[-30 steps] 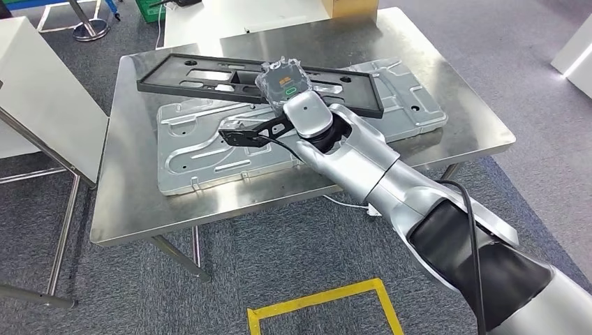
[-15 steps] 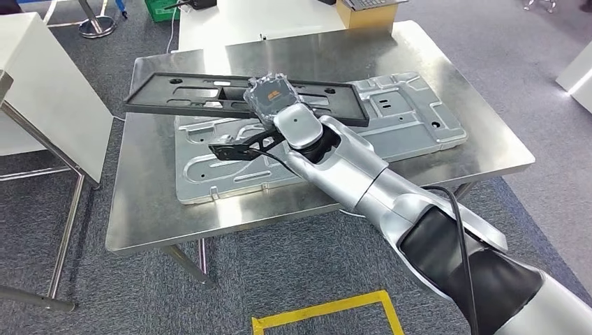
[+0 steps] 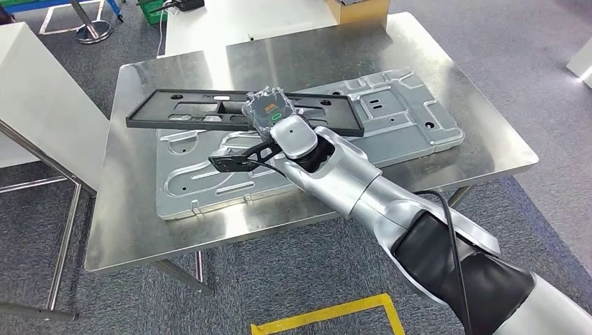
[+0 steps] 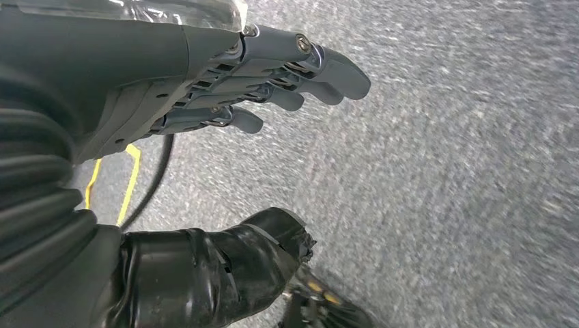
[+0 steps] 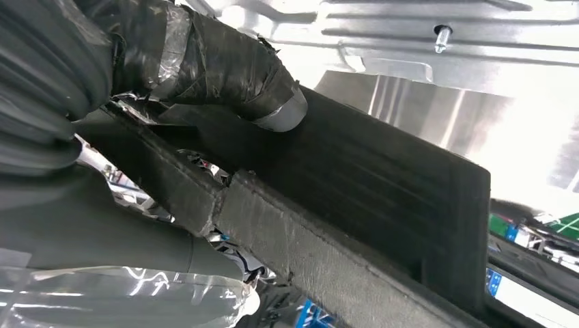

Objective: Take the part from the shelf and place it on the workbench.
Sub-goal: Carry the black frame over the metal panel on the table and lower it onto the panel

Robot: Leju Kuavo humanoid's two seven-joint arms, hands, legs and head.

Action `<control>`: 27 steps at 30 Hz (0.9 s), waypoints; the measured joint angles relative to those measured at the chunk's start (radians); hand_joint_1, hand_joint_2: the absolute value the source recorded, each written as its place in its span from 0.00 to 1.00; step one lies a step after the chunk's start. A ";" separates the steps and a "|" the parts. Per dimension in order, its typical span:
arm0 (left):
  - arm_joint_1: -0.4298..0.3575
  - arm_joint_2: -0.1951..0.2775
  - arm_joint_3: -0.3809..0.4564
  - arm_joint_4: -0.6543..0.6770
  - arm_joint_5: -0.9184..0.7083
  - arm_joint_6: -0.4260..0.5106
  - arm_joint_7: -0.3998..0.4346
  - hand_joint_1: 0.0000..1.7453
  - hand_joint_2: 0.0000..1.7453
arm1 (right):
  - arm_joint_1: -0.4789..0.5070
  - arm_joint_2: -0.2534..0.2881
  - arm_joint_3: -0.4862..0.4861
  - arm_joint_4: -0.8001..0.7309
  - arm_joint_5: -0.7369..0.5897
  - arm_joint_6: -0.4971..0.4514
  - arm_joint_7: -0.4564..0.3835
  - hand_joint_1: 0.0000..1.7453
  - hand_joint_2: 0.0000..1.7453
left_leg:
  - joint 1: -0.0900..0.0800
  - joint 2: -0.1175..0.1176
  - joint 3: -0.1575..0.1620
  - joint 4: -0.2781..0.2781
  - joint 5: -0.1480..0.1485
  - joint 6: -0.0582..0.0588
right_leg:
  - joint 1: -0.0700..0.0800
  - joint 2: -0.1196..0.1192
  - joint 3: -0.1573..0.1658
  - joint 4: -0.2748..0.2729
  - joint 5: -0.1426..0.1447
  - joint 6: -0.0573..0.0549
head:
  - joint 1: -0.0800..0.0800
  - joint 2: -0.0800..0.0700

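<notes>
1. My right hand (image 3: 271, 112), wrapped in clear plastic, grips the long black part (image 3: 188, 110) near its middle; in the right wrist view my taped thumb (image 5: 225, 68) presses on the part's flat black face (image 5: 382, 198), with the fingers curled under its edge.

2. The part lies crosswise over the far half of the workbench (image 3: 132, 230), its left end above bare steel and its right end over the stamped metal panel (image 3: 391, 118) already lying there. I cannot tell whether the part is resting on the panel or held just above it.

3. Over the last second the part has kept its place between my thumb and fingers, while the bench has shifted in my head view; I take that as my own body and camera moving, not the bench. The part now sits squarely over the tabletop rather than near its far edge.

4. My judgement: the carry is finished and the task is near its end. What remains is to lower the part flat and let go.

5. My left hand (image 4: 273, 82) hangs beside me over the grey carpet (image 4: 464, 171), fingers extended and holding nothing.

6. A yellow floor marking (image 3: 328, 314) lies on the near side of the bench.
</notes>
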 joint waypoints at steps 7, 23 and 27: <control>0.000 0.011 0.000 0.000 -0.001 0.000 0.000 0.00 1.00 | -0.009 0.009 0.001 0.004 -0.001 -0.003 0.000 1.00 1.00 | -0.027 0.001 0.125 -0.282 0.125 0.068 | -0.001 0.006 0.041 -0.044 -0.007 0.013 | -0.001 0.000; 0.000 0.003 0.000 0.000 -0.003 0.000 -0.001 0.00 1.00 | 0.005 0.014 0.003 0.023 -0.009 -0.007 -0.014 1.00 1.00 | -0.019 -0.001 0.178 -0.235 0.014 0.022 | 0.001 -0.008 -0.040 0.006 0.029 0.009 | 0.002 0.000; -0.002 0.003 0.000 0.000 -0.003 -0.002 -0.003 0.00 1.00 | 0.006 0.016 0.004 0.025 -0.010 -0.008 -0.014 1.00 1.00 | -0.005 0.001 0.090 -0.058 -0.069 -0.005 | -0.006 -0.007 -0.025 0.000 0.021 -0.002 | -0.006 0.000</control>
